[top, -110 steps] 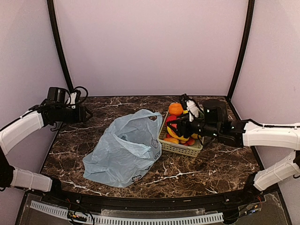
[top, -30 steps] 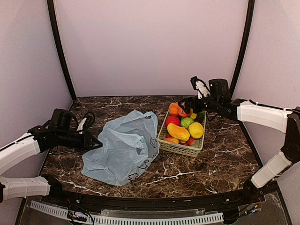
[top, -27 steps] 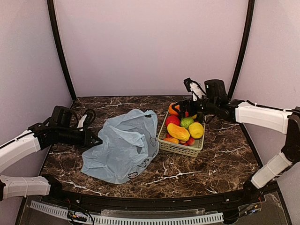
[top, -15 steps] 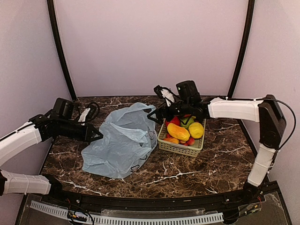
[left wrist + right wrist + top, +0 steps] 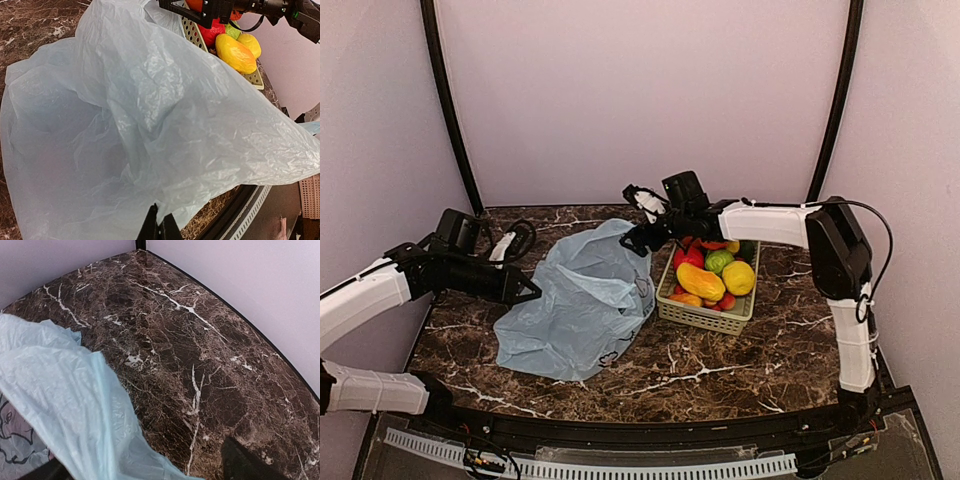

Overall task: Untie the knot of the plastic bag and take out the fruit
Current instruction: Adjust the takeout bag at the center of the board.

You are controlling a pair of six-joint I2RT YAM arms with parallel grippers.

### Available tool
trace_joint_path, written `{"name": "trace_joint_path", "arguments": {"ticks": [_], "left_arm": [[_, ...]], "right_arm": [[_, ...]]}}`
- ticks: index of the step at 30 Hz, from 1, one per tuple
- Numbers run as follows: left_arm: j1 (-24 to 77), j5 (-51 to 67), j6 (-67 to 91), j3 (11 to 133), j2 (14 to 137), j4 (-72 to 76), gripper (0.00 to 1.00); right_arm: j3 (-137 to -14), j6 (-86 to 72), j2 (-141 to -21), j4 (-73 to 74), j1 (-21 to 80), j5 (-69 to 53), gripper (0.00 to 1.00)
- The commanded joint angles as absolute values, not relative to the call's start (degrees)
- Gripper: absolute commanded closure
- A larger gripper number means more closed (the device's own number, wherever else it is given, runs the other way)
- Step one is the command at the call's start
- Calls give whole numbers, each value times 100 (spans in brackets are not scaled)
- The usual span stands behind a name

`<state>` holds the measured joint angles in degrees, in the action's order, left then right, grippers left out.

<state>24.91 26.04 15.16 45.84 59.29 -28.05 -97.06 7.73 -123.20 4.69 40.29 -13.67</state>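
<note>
Left gripper (image 5: 532, 292): closed tight at the bag's left edge, seemingly pinching a fold of the film; it has crept slightly up and back over the last second.
Plastic bag (image 5: 585, 300): lies slack on the marble table (image 5: 770, 350), left of the basket and just beside it, mouth towards the back; its left flank now stands a little higher.
Knot: not to be made out in any view; the top of the bag looks loose.
Right gripper (image 5: 636, 224): jaws wide, holding nothing; it has swung left from above the basket to the bag's far upper rim, and its wrist view shows film lying between the fingers (image 5: 240, 465).
Fruit (image 5: 700, 282): piled in the pale basket (image 5: 705, 318), right of the bag.
Meaning: the unloading looks largely done; the right arm seems poised to take the rim, perhaps to check for leftovers, which the crumpled film hides.
</note>
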Motion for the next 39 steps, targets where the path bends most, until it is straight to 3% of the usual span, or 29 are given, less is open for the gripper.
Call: {"name": "trace_joint_path", "arguments": {"ticks": [1,2,4,6,17,24,26,29,30,32,36,39], "left_arm": [[2446,2672,1456,4624,5951,-2936,99],[2440,2560,1453,4617,5937,-2940,99],[2395,2385,1417,4638,5939,-2943,99],[2259,2274,1358,4673,6000,-2867,99],[1280,2478,642,5397,7251,-671,99],[1205,2583,375,5724,8215,434,98],[1198,2664,408,5755,8393,638,89],[1198,2541,460,5919,8597,369,59],[1198,2422,481,5982,8596,285,55],[1193,1935,551,5915,8461,135,42],[1048,1264,725,5464,7691,205,19],[838,1306,838,5288,7308,80,16]], "right_arm": [[-10266,1030,-12688,723,3990,-1279,29],[-10334,1036,-12706,802,3990,-1348,42],[-10303,993,-12609,874,3998,-1562,82],[-10087,893,-12316,872,4020,-1740,100],[-7834,126,-9762,197,4596,-2484,100],[-6885,-636,-9704,-363,4980,-2528,100],[-6798,-850,-9836,-493,5062,-2543,100],[-6657,-1238,-9899,-862,5167,-2584,100],[-6615,-1351,-9879,-977,5180,-2553,100],[-6491,-1498,-9801,-1218,5194,-2492,90],[-6400,-1443,-9589,-1271,5194,-2152,59],[-6434,-1233,-9405,-1071,5193,-1879,36]]}}
